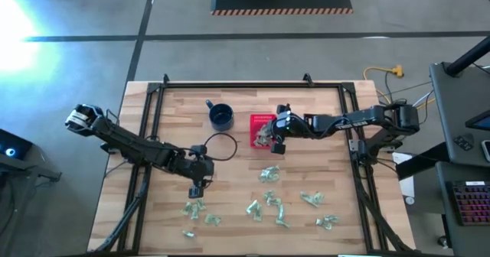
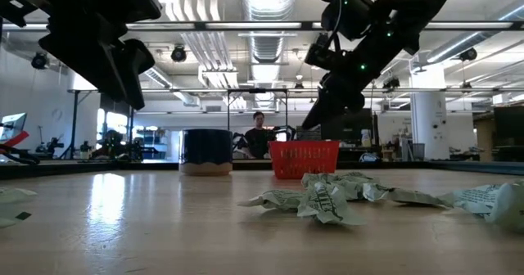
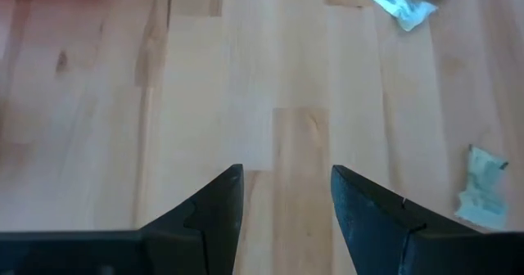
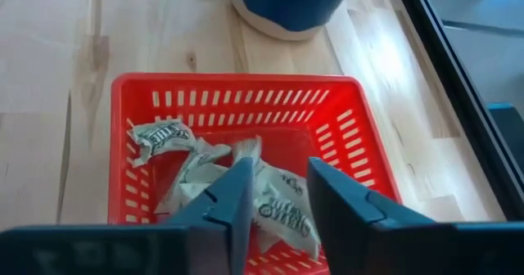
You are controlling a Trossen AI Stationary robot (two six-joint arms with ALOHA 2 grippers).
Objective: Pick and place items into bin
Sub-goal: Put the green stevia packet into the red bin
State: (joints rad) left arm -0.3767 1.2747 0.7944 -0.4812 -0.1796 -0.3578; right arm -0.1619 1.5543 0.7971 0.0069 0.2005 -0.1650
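Right gripper (image 4: 277, 197) hung directly over the red basket (image 4: 327, 111), jaws parted with nothing between them; several pale green wrappers (image 4: 201, 164) lay inside the basket, which stood just right of the dark blue mug (image 1: 221, 117) toward the far side of the wooden table (image 1: 321, 112). Left gripper (image 3: 286, 197) hovered over bare wood at the table's left, jaws spread and empty; further loose wrappers (image 1: 269, 174) lay scattered along the near side, well apart from the basket.
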